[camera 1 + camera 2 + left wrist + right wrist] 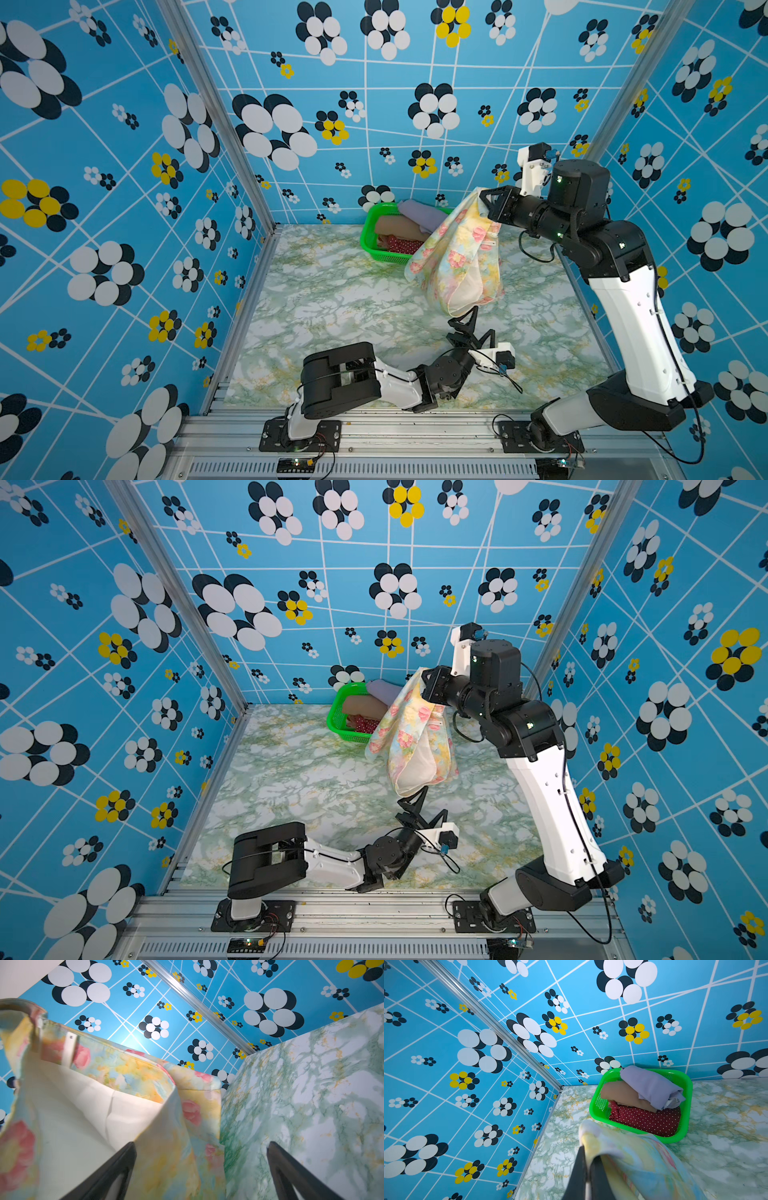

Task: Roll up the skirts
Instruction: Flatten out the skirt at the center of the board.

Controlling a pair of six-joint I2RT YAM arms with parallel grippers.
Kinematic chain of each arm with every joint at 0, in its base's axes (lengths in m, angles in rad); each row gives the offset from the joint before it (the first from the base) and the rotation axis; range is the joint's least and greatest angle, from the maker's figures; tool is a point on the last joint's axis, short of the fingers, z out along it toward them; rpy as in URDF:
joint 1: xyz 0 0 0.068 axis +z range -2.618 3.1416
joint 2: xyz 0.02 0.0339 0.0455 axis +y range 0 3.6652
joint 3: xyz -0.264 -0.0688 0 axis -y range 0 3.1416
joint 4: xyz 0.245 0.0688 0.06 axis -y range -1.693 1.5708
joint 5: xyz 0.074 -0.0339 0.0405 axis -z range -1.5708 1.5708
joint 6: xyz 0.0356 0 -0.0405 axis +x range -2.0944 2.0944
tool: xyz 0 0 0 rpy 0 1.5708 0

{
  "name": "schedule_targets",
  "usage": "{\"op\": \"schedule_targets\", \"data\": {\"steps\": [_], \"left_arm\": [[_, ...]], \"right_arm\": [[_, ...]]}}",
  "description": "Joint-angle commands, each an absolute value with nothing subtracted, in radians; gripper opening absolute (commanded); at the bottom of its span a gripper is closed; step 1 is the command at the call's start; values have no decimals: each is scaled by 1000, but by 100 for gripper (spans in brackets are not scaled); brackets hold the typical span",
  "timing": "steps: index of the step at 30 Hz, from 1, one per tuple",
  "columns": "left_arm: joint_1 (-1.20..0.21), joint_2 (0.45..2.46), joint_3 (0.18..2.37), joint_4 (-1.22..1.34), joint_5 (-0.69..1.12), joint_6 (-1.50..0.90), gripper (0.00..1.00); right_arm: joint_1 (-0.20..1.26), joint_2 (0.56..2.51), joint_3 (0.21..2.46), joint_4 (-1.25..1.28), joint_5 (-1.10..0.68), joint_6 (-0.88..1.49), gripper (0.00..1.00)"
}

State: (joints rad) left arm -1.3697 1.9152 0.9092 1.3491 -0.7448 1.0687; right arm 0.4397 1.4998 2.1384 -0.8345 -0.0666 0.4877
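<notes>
Right gripper point(485, 201), right of centre in both top views, is pinched shut on an upper edge of the skirt point(457, 257), and the right wrist view shows its two dark fingers point(581, 1167) pressed together with yellow cloth folded over them. The skirt hangs from that grip as a loose, bunched drape with its pale lining showing, clear of the green marbled table point(332, 299) and in front of the near corner of the green basket point(365, 232) at the back of the frame. Left gripper point(478, 324), lower centre, points up at the drape's bottom edge with its jaws spread wide and nothing clamped. In the left wrist view the floral cloth point(135, 1070) crosses one finger point(124, 1157) and reaches into the gap, though whether it touches cannot be told. As for progress, rolling of this garment has not begun: it is neither spread flat nor folded, and no part is wound. Lavender, tan and red dotted cloths point(643, 1118) lie bundled in the basket, which may be finished rolls. What is left, by my reading, is to lay the skirt out on the table, straighten it, roll it, and probably put it with the others.
</notes>
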Motion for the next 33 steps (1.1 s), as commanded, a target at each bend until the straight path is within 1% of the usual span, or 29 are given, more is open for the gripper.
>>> {"op": "schedule_targets", "data": {"steps": [1, 7, 19, 25, 33], "left_arm": [[-1377, 1824, 877, 1398, -823, 1120, 100], [-1383, 1768, 820, 1397, -859, 1142, 100], [-1377, 1967, 876, 1398, -802, 1030, 100], [-1363, 2060, 969, 1398, -775, 1017, 100], [-1309, 2157, 1071, 1398, -789, 1007, 99]], "right_arm": [[415, 1487, 2138, -795, -96, 488, 0], [350, 1496, 2120, -773, -153, 521, 0], [348, 1488, 2095, -757, -156, 529, 0], [349, 1491, 2097, -758, -160, 534, 0], [348, 1474, 2067, -753, -163, 534, 0]]}}
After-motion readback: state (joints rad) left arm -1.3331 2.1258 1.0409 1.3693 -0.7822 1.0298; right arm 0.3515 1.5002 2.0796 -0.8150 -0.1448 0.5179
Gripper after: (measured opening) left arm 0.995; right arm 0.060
